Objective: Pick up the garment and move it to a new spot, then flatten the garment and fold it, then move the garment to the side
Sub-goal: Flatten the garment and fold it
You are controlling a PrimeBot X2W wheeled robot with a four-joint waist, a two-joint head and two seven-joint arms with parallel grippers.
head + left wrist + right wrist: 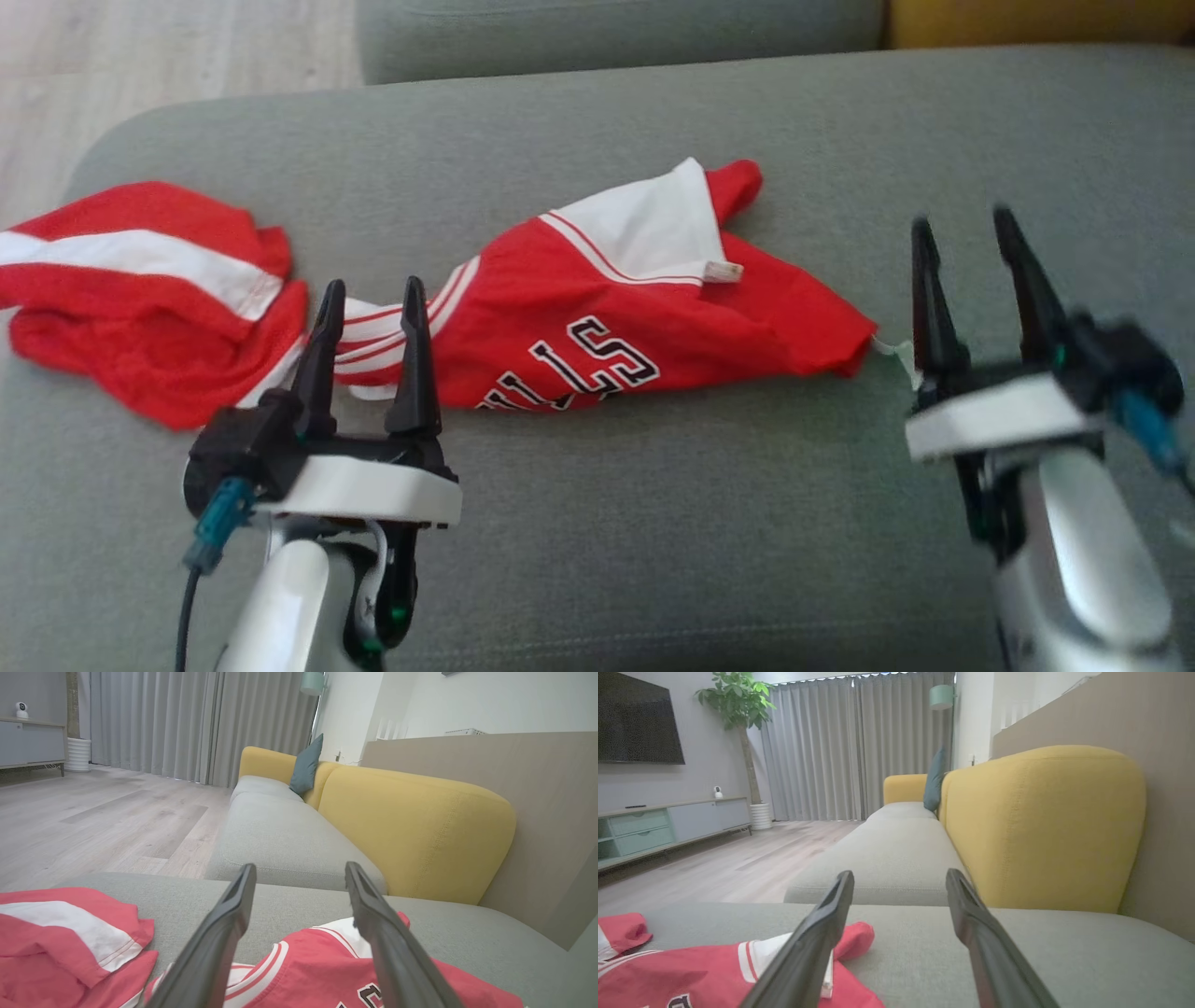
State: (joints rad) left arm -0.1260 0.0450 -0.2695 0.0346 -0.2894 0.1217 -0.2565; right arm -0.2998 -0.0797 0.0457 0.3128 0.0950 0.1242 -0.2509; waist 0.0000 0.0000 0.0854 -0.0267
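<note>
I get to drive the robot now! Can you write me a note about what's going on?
Left end effector: open, empty, at the near edge of the red-and-white jersey.
Right end effector: open, empty, just off the jersey's right tip.
Jersey: crumpled and stretched out across the grey sofa seat.
Done: no flattening or folding shows.
Left: flatten it, fold it, move it aside.

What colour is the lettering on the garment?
The lettering is black and white; clearest in the head view.
</note>
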